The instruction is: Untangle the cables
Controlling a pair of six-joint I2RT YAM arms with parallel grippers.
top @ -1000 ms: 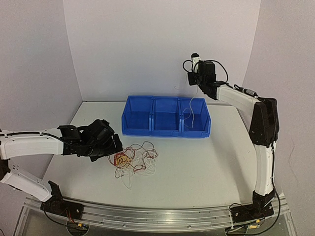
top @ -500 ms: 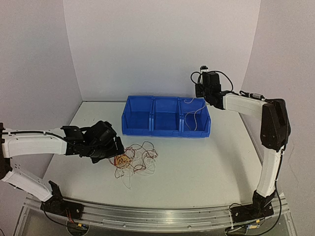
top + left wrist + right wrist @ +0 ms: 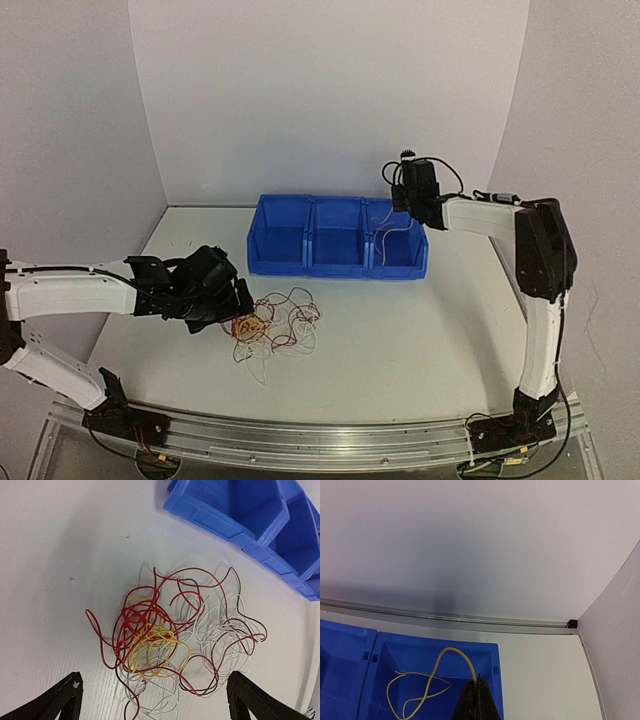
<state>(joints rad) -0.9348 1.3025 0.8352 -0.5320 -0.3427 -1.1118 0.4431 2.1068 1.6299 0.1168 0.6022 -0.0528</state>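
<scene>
On the surface point(image 3: 420, 330) in front of my left arm lie the cables point(image 3: 275, 322), a loose tangle of red, yellow and white wires. From my left wrist the cables point(image 3: 170, 645) show more clearly: red loops crowd the left side, a yellow coil sits low in the middle, and white strands spread to the right and underneath. My left gripper point(image 3: 238, 300) hangs just beside the tangle's left edge, released and spread wide. In the wrist view the left gripper point(image 3: 155, 705) has one black finger at each bottom corner. The lower part of the tangle lies between them, and neither finger touches a wire that I can see.

Beyond the tangle stands a blue bin point(image 3: 337, 240) with three compartments, and its near wall point(image 3: 235, 510) is well apart from the cables.

My right gripper point(image 3: 403, 203) is raised over the bin's right end, clenched on one end of a single yellow wire point(image 3: 452, 649). In the right wrist view the right gripper point(image 3: 476, 700) has its fingers pressed together. The wire arcs up from them, then drops in loose loops into the right-hand compartment of the bin point(image 3: 435, 645). I cannot tell whether those loops rest on the bottom.
</scene>
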